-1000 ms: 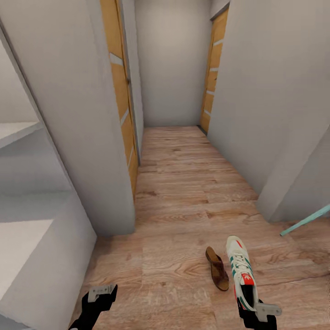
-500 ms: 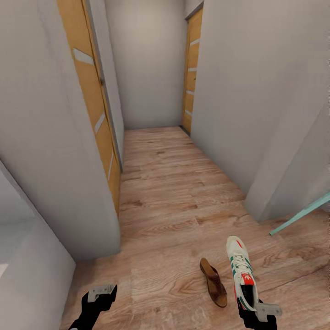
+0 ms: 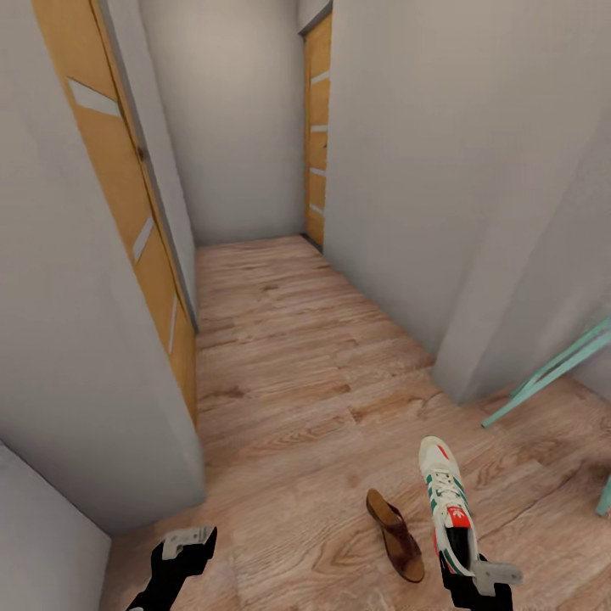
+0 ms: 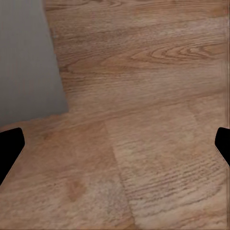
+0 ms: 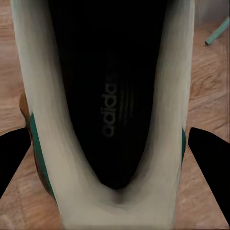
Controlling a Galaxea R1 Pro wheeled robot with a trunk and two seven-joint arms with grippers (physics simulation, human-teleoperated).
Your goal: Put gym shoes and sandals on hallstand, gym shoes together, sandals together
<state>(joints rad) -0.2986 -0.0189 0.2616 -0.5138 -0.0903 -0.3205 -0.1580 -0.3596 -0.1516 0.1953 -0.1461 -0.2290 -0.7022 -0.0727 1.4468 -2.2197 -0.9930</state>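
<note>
Down at the left of the head view, the left gripper (image 3: 188, 543) hangs over the corridor floor (image 3: 288, 356) with its fingers spread wide and nothing between them, near the foot of a grey wall (image 3: 76, 407) with an orange door (image 3: 127, 187) in it. Next comes one brown sandal (image 3: 395, 535) lying flat on the wood, just beside the gym shoe (image 3: 448, 501). At the right, the right gripper (image 3: 475, 581) has its fingers closed on the heel end of that white and green shoe, which points away down the hall, and some pale green bars (image 3: 552, 369) lean by the far right wall.
</note>
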